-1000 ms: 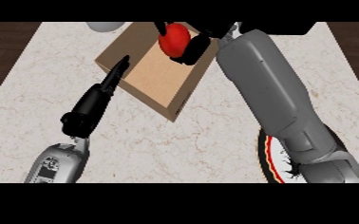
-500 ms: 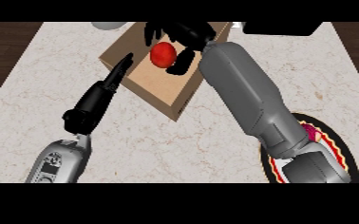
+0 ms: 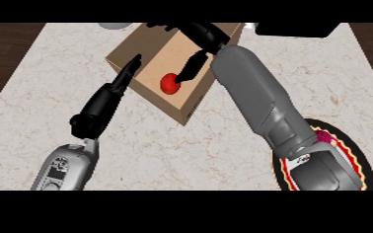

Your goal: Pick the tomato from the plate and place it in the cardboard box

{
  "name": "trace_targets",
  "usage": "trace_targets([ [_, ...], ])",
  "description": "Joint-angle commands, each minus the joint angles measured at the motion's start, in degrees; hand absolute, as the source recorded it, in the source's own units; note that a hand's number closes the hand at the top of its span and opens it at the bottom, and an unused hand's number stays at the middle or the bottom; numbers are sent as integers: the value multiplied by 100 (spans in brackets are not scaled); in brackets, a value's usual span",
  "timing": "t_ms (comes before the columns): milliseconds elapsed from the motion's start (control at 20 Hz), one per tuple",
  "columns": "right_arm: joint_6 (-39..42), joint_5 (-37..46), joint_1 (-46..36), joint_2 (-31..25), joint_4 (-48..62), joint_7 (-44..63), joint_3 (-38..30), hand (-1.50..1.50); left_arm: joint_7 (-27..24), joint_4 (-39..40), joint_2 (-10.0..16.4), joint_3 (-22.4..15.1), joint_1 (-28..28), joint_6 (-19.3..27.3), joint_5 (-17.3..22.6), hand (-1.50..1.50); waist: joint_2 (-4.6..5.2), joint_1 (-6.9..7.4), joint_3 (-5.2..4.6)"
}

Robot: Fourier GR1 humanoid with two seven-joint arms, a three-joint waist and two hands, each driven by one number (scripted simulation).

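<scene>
On the marble counter (image 3: 51,103) you see the tomato (image 3: 169,83) inside the cardboard box (image 3: 151,49), right hand (image 3: 204,33) spread above it, left hand (image 3: 108,98) straight-fingered beside.

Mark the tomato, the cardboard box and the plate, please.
tomato (image 3: 170,83): head view, middle of its red top.
cardboard box (image 3: 151,49): head view, bare tan surface.
plate (image 3: 347,145): head view, patterned right rim.

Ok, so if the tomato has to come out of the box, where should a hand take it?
Across its round sides, coming straight down from above: the tomato sits low inside the cardboard box, whose walls likely block a sideways reach. The right hand hangs just over it.
</scene>
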Motion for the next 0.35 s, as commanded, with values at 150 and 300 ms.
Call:
trace_targets([
  [150, 502, -1274, -34, -69, 397, -328, -1297, -150, 322, 56, -78, -133, 87, -136, 62, 0, 51, -23, -17],
  [300, 963, -1629, -295, -527, 650, -200, -1712, -150, 226, 66, -147, -178, 182, -2, -78, 0, 82, 42, -20],
])
